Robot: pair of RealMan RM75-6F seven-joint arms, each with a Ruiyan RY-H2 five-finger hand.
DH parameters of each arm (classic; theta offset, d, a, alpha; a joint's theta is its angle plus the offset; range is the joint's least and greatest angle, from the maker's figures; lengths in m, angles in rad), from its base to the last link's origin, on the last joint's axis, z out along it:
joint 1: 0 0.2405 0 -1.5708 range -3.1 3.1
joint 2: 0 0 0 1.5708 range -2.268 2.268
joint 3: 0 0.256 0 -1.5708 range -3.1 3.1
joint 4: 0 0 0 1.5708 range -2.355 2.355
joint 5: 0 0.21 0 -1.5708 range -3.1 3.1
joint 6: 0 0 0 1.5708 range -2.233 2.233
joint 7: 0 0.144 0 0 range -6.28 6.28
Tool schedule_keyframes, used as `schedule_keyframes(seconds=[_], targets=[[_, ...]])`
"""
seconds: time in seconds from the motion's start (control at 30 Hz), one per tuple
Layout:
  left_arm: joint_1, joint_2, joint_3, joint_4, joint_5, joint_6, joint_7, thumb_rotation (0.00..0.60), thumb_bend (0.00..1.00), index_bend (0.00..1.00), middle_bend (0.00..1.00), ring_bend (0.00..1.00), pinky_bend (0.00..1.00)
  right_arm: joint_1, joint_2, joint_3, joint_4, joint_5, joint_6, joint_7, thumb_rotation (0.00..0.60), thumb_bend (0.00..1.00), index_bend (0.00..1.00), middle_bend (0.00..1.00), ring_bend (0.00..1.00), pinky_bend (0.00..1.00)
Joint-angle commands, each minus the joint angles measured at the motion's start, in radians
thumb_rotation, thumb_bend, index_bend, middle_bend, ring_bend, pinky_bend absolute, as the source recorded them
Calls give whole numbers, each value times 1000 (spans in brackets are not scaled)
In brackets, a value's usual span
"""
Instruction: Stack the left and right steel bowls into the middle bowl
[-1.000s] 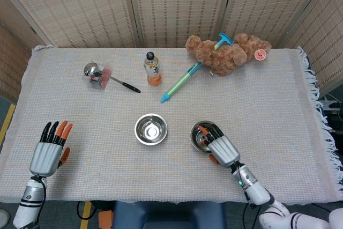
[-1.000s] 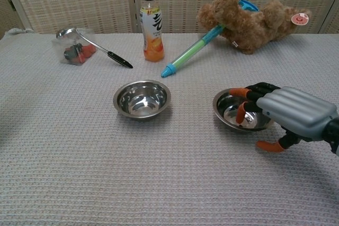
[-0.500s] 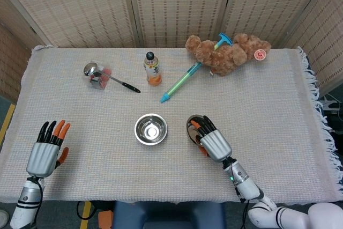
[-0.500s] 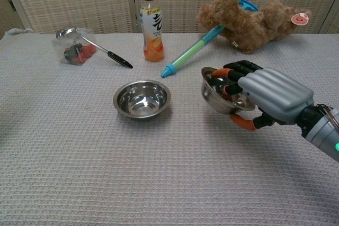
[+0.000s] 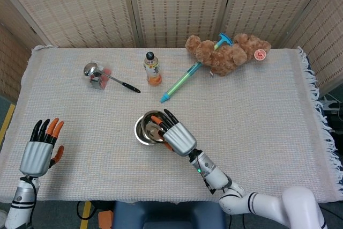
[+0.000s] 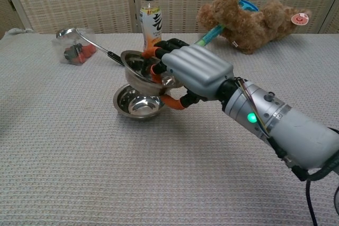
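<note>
My right hand [image 6: 192, 72] [image 5: 174, 134] grips a steel bowl [image 6: 139, 70] by its rim, fingers inside and thumb under it. That bowl hangs tilted just above the middle bowl [image 6: 136, 104] [image 5: 142, 131], which sits on the cloth. In the head view the held bowl and the middle bowl overlap and are partly hidden by the hand. My left hand [image 5: 39, 150] hovers at the table's left front edge, fingers straight and apart, holding nothing. No third bowl shows in either view.
An orange drink bottle [image 6: 151, 26], a ladle [image 6: 91, 41] on a small packet, a blue-green toy syringe [image 5: 181, 82] and a teddy bear [image 5: 228, 52] lie along the far half of the cloth-covered table [image 5: 278, 132].
My right hand has lifted the right bowl off the cloth and carried it left until it hangs over the middle bowl. My left hand has drifted slightly back and left.
</note>
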Motion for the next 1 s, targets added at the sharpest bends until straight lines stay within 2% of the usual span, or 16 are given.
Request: schedule_keyframes(seconds=[0.03,0.2,0.3,0.37,0.5,0.6,0.73,0.83,0.9,1.0], targets=[[3,7,-4,-5,0,1,-8,600,426,0,23,0,46,43,-56,25,56,44,-49,-22,600,404,651,115,0,0],[7,12,-5,-9,6,3,-17,600,426,0,23,0,45,67,-87,21,104,70,-71,-31,600,404,454,114,0,0],[9,13,-6,-11,10,4,-19,600,425,0,23,0,45,59,-72,22,77,119,-102,-93,600,394,168,50,0,0],[10,13,-6,-11,12,4,-19,600,425,0,23,0,45,53,-44,23,32,151,-125,-137,600,331,9,2,0,0],[13,14,-6,-17,22,14,-13,600,427,0,23,0,45,10,55,3,-112,185,-104,-255,600,209,0,0,0,0],[16,16,-4,-22,29,18,-6,600,427,0,23,0,45,-49,147,-29,-238,188,-45,-313,600,185,0,0,0,0],[23,28,5,-44,31,10,18,600,427,0,22,0,46,-184,327,-102,-417,159,115,-359,600,185,0,0,0,0],[28,49,13,-82,21,-14,45,600,427,0,22,0,46,-303,452,-167,-501,145,246,-345,600,185,0,0,0,0],[30,65,19,-111,15,-30,64,600,427,0,22,0,46,-375,509,-202,-514,136,328,-303,600,185,0,0,0,0],[34,91,31,-159,15,-50,93,600,427,0,23,0,47,-491,547,-237,-450,127,478,-222,600,186,0,0,0,0]])
